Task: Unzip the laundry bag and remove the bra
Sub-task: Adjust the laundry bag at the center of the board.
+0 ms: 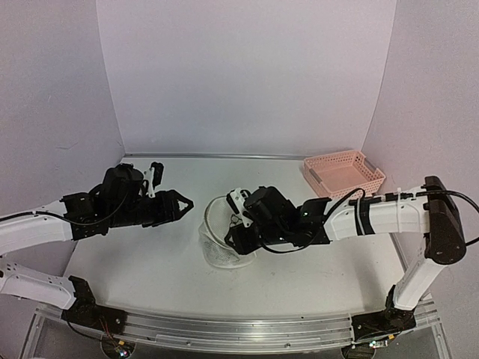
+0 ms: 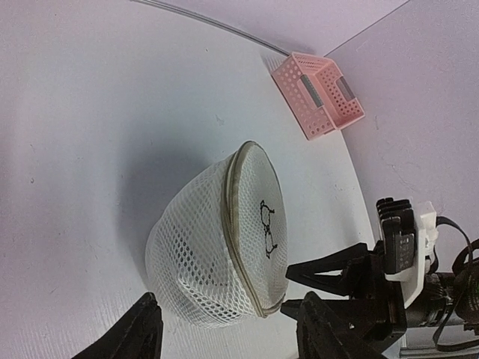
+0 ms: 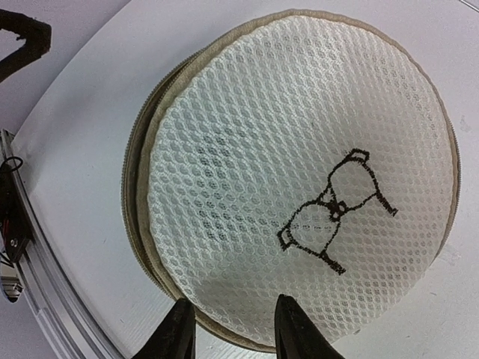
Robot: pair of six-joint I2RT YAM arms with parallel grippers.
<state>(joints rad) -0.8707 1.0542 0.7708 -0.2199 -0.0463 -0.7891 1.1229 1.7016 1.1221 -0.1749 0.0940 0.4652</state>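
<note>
Left gripper (image 1: 184,209) hovers just left of the laundry bag (image 1: 219,248), fingers spread wide, holding nothing. The bag rests tipped on its side on the desk (image 1: 150,262), near centre, with the bra drawing (image 3: 333,213) facing the right arm. Its zipper seam (image 3: 135,187) appears closed where visible. Right gripper (image 3: 233,325) is narrowly parted, fingers straddling the bag's rim; contact cannot be confirmed. Pink basket (image 1: 344,173) sits at the far right.

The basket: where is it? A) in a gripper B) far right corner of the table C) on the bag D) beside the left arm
B: the basket stands at the far right corner of the table, apart from the bag.
</note>
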